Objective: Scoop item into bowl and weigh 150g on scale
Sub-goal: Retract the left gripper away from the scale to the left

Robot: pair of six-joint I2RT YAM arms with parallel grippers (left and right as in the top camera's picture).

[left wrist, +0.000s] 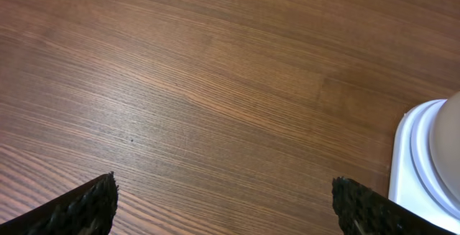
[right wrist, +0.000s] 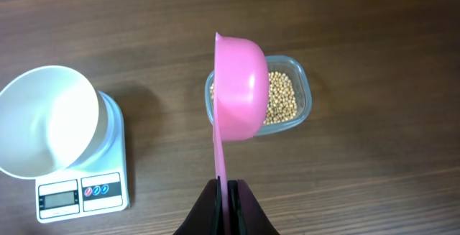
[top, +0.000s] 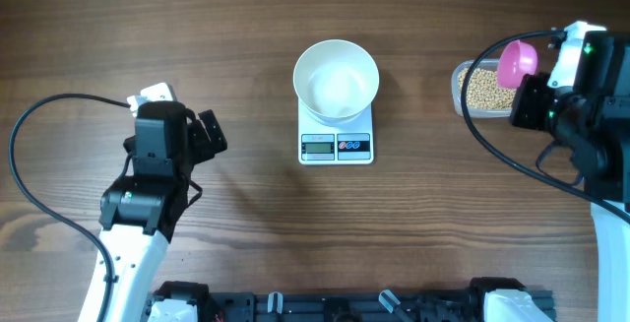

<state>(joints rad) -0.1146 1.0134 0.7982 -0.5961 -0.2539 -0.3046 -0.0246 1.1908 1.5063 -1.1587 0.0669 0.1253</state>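
Dark wood-grain worktop (top: pixel 197 27) fills the view. Centre stage, the flat white scale (top: pixel 336 146), its display too small to read, carries the smooth white bowl (top: pixel 336 81). Off right, a clear tub (right wrist: pixel 305 91) holds the tan beans (top: pixel 485 91). Right jaws pinch a pink scoop (right wrist: pixel 237 84) above them; left jaws gape wide, empty.

right claw (right wrist: pixel 228 192): clamped on the handle of the pink scoop (right wrist: pixel 241 84)
pink scoop: on edge, in front of clear tub (right wrist: pixel 305 95) of beans (right wrist: pixel 282 104)
bowl (right wrist: pixel 43 120): white, on scale (right wrist: pixel 111 156), left
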